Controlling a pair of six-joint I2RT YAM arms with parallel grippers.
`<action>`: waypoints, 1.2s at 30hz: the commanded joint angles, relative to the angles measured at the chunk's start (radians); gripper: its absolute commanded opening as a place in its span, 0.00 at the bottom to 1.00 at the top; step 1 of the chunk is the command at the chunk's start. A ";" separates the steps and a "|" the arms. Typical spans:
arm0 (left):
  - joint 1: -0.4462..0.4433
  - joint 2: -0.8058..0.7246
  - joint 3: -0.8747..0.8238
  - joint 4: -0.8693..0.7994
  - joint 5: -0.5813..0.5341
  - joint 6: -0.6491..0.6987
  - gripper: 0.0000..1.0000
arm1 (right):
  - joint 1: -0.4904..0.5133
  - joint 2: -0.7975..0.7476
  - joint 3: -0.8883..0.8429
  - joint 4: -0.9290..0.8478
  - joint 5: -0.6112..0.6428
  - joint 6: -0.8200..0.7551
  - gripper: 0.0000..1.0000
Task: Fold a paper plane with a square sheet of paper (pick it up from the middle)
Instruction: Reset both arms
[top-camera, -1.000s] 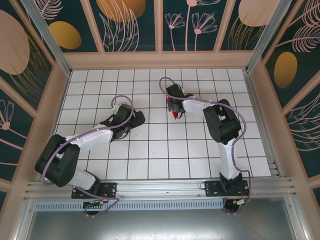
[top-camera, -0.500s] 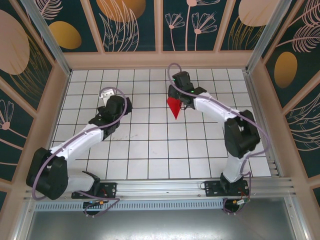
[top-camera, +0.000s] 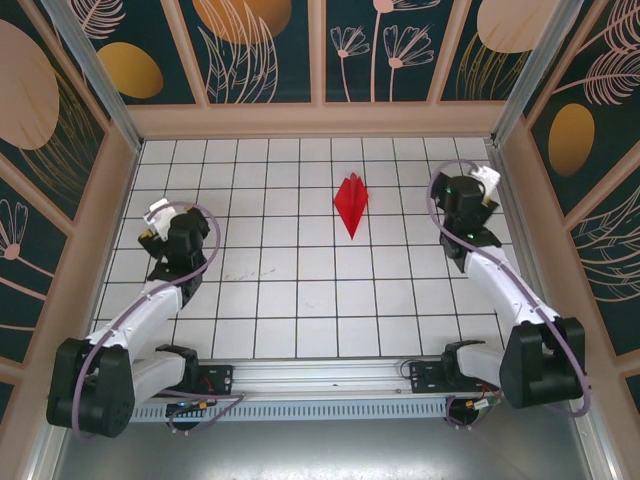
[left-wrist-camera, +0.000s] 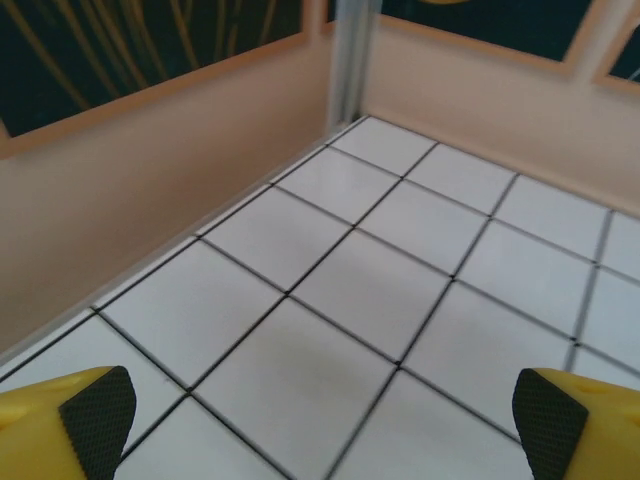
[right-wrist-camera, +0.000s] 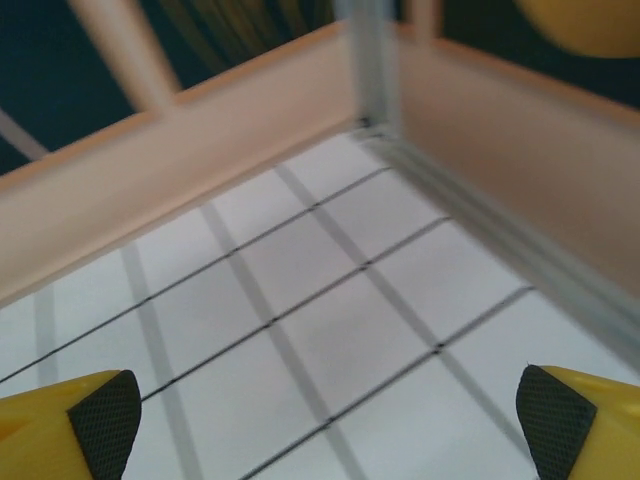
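The paper plane (top-camera: 351, 203) lies alone on the white grid table in the top view, a narrow bright red creased dart with its tip toward the near side. No gripper touches it. My left gripper (top-camera: 157, 222) is far to its left near the left wall, and it stands open over bare tiles (left-wrist-camera: 320, 420). My right gripper (top-camera: 482, 186) is off to the plane's right near the right wall, also open with nothing between its fingers (right-wrist-camera: 320, 420). The yellow fingers with black pads (left-wrist-camera: 98, 410) (right-wrist-camera: 545, 425) sit wide apart at the bottom corners of both wrist views.
Beige walls (top-camera: 320, 120) ring the table (top-camera: 300, 290). The left wrist view faces the far left corner post (left-wrist-camera: 350, 60), and the right wrist view faces the far right corner post (right-wrist-camera: 372, 60). A metal rail (top-camera: 320, 375) with the arm bases runs along the near edge.
The right gripper let go of the red plane, which now lies on the table. Both arms swung outward, the left to the left wall, the right to the right wall.
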 joint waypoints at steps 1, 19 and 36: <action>0.035 -0.008 -0.113 0.294 -0.018 0.104 0.99 | -0.078 0.000 -0.133 0.203 0.023 -0.064 0.99; 0.145 0.362 -0.250 0.997 0.443 0.300 0.98 | -0.109 0.257 -0.465 1.003 -0.317 -0.295 0.99; 0.147 0.425 -0.215 0.981 0.467 0.306 0.98 | -0.136 0.352 -0.500 1.138 -0.449 -0.309 0.99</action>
